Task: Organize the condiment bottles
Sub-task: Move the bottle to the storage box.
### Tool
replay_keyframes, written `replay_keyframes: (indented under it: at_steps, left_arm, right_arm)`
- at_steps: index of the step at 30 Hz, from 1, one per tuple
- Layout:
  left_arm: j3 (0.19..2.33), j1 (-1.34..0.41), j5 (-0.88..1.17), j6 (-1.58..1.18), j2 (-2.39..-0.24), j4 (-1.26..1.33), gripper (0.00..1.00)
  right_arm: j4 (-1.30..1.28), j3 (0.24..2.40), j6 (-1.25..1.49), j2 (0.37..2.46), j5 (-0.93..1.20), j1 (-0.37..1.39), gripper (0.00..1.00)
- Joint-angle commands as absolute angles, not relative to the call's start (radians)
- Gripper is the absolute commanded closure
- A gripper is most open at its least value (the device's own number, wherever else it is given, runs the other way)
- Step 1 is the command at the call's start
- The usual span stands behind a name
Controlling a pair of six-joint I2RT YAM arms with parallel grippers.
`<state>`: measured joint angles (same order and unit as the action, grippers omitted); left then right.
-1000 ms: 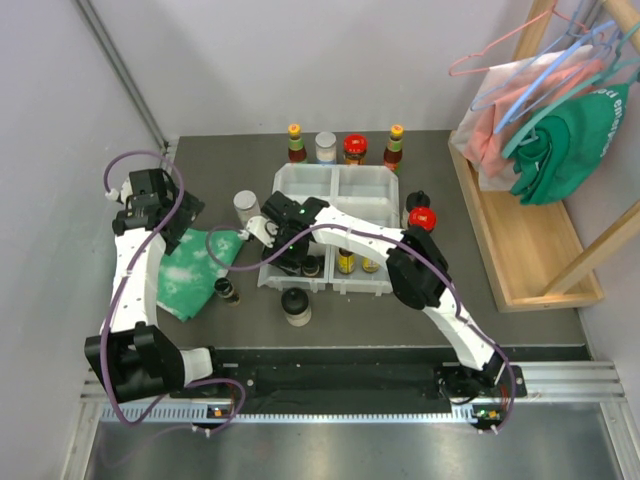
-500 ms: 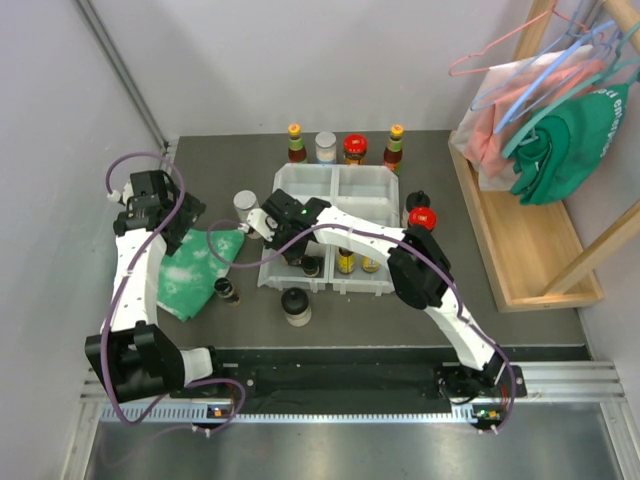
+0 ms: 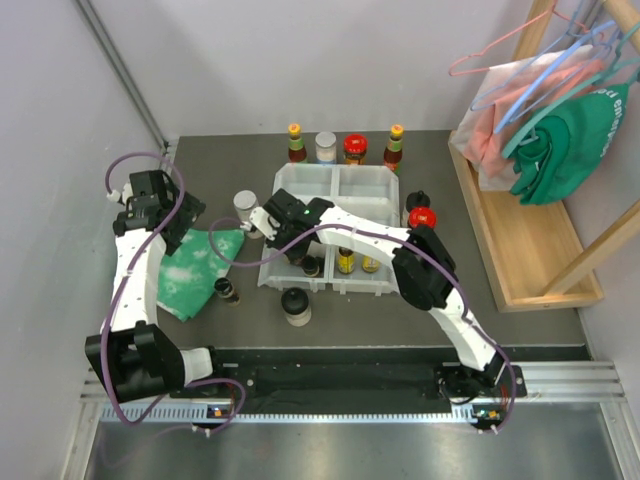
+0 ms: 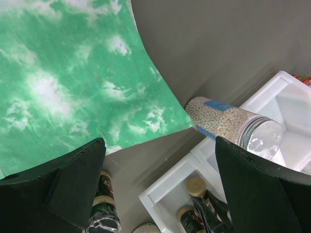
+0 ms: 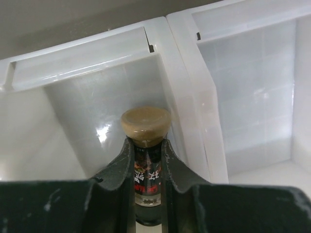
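My right gripper point(image 5: 146, 148) is shut on a tiny dark spice bottle point(image 5: 145, 124) with a tan cap, just below the cap. It sits inside the front-left compartment of the white tray point(image 5: 181, 63). From above, the right gripper point(image 3: 291, 254) reaches into the tray point(image 3: 335, 182). More condiment bottles stand in the tray's front row point(image 3: 345, 262). Several stand along the back point(image 3: 354, 148). A red-lidded one point(image 3: 421, 217) is at the tray's right. My left gripper point(image 4: 158, 194) hangs open above the cloth's edge point(image 4: 73, 73), holding nothing.
A clear jar of white beads point(image 4: 228, 121) stands at the tray's left corner. A small dark bottle point(image 3: 227, 291) and a dark-lidded jar point(image 3: 296, 306) stand in front of the tray. A wooden rack point(image 3: 520, 250) with hangers fills the right side.
The right gripper's jaws have closed on the tan-capped spice bottle in the tray. The left arm has not moved.
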<state>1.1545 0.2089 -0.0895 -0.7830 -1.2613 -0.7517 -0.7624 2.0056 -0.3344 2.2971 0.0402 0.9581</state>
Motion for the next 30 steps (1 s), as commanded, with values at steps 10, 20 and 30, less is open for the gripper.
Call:
replay_keyframes:
  at_steps: [10,20,30]
  left_arm:
    - [1.149,0.216,-0.078,-0.767,-1.261,-0.692,0.01]
    - [1.14,0.215,-0.049,-0.756,-1.256,-0.675,0.01]
    - [1.143,0.215,0.054,-0.652,-1.235,-0.644,0.01]
  right_arm:
    - [-0.618,1.991,-0.313,2.112,-0.074,0.95,1.0]
    - [-0.52,1.993,-0.285,2.075,-0.115,0.948,1.0]
    - [-0.482,2.028,-0.166,2.06,-0.13,0.914,1.0]
